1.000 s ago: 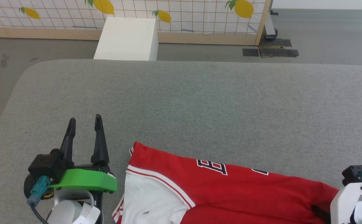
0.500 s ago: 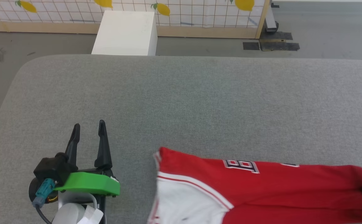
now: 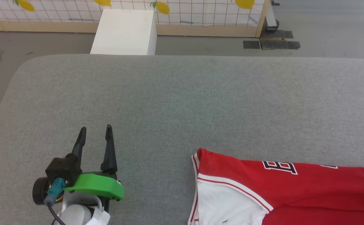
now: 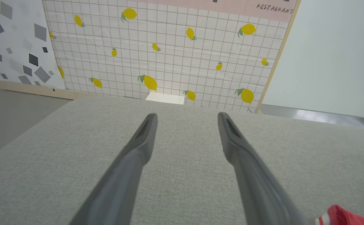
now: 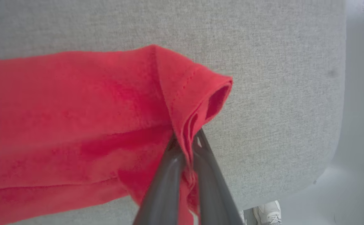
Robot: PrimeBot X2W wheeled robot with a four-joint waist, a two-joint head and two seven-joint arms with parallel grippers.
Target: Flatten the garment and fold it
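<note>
Now your right gripper (image 5: 186,139) is clamping tight on the garment (image 3: 294,187), dragging it rightward; your left gripper (image 3: 95,132) is idling agape, empty.

The right tool (image 5: 186,139) clamps a bunched edge of the garment (image 5: 75,109).

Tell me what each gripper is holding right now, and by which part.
The right gripper pinches the red shirt at a bunched, stitched edge; the left gripper is open, holding nothing.
</note>
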